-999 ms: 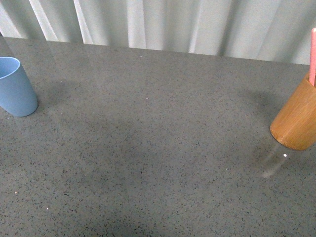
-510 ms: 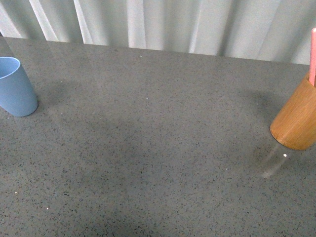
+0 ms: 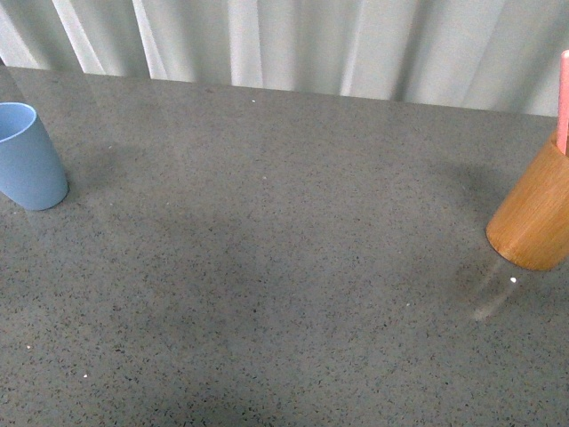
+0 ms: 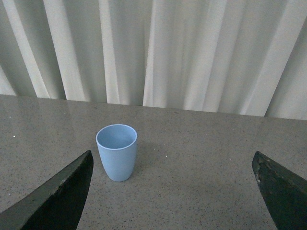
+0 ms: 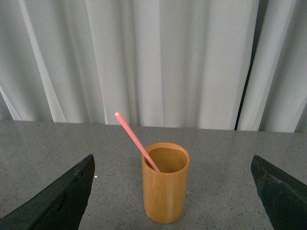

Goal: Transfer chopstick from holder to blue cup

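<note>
The blue cup (image 3: 28, 157) stands upright at the far left of the grey table; it also shows in the left wrist view (image 4: 117, 151), empty. The orange-brown holder (image 3: 534, 213) stands at the right edge, with a pink chopstick (image 3: 563, 100) leaning out of it. In the right wrist view the holder (image 5: 165, 182) holds the chopstick (image 5: 136, 141). My left gripper (image 4: 172, 191) is open, short of the cup. My right gripper (image 5: 172, 191) is open, short of the holder. Neither arm shows in the front view.
The grey speckled table (image 3: 284, 267) runs back to a white pleated curtain (image 3: 284, 40). Nothing else stands on the table between cup and holder.
</note>
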### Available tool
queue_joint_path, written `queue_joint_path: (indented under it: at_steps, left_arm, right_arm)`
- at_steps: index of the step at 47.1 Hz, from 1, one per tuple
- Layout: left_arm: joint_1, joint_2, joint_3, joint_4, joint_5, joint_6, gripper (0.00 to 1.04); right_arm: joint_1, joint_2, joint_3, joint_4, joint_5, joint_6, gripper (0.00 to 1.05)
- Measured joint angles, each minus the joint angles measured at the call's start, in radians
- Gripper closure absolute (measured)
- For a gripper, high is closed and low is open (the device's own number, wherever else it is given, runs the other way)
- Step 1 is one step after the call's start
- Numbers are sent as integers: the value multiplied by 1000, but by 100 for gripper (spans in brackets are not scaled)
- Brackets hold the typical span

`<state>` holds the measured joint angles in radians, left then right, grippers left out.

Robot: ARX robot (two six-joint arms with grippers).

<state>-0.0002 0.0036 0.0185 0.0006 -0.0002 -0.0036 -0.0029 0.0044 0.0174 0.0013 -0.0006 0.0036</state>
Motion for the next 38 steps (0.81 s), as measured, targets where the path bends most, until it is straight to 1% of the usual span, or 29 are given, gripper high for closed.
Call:
queue_joint_path:
  at_steps: [19, 20, 21, 22, 23, 24, 25, 26, 28, 32, 33, 35, 38]
  left_arm:
    - [0, 0, 0, 0, 0, 0, 7]
    - [-14, 13, 5, -16, -44, -11, 7]
    - [-47, 45, 25, -75, -162, -48, 7]
    - [-68, 79, 42, -115, -237, -80, 7]
    - [-81, 140, 64, -149, -336, -129, 7]
    - [-83, 181, 72, -151, -385, -152, 7]
    - [-71, 234, 81, -143, -410, -176, 7]
    - [-57, 267, 87, -136, -403, -192, 7]
    - [-9, 351, 114, -129, -354, -219, 7]
    - [82, 505, 184, -91, -227, -232, 7]
    - [113, 572, 217, -75, -176, -230, 7]
    - [156, 682, 278, -64, -113, -227, 7]
    - [183, 843, 376, -68, -57, -207, 7]
  right_arm:
    - [0, 0, 0, 0, 0, 0, 10]
    - [0, 0, 0, 0, 0, 0, 10]
    - [0, 0, 0, 0, 0, 0, 10]
    - [0, 0, 0, 0, 0, 0, 10]
    - [0, 0, 0, 0, 0, 0, 10]
    - [0, 0, 0, 0, 2, 0, 10]
    - [0, 0, 0, 0, 0, 0, 10]
    - [0, 0, 0, 0, 0, 0, 10]
    - [0, 0, 0, 0, 0, 0, 10]
    - [0, 0, 0, 0, 0, 0, 10]
    - [0, 0, 0, 0, -1, 0, 10]
    - [0, 0, 0, -1, 0, 0, 10]
    - [0, 0, 0, -1, 0, 0, 10]
